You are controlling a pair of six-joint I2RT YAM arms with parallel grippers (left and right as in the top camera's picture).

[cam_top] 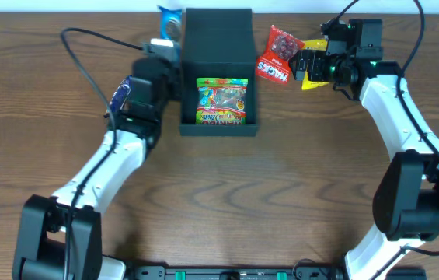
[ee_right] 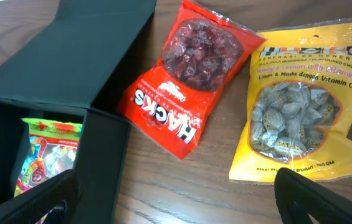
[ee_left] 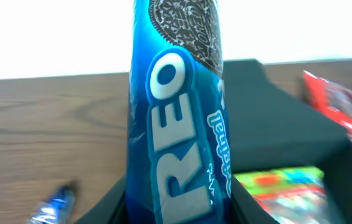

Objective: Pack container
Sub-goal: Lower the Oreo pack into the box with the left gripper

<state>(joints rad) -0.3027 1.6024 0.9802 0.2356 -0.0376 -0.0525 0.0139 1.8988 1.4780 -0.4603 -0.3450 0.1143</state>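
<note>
**wood surface, open box, one bag in**

brown wood surface (cam_top: 297,179), white wall behind. container (cam_top: 217,47) sits centre-far, lid flipped back, gummy bag (cam_top: 221,103) inside. it looks like light, stiff card, matte so not slippery, and the thin walls likely dent. best held at a side wall or the lid's free edge. left jaws clenched on an upright oreo packet (ee_left: 176,124) beside its left wall, which it must clear. right jaws released over red hacks bag (ee_right: 185,81) and yellow sweets bag (ee_right: 300,106).
</note>
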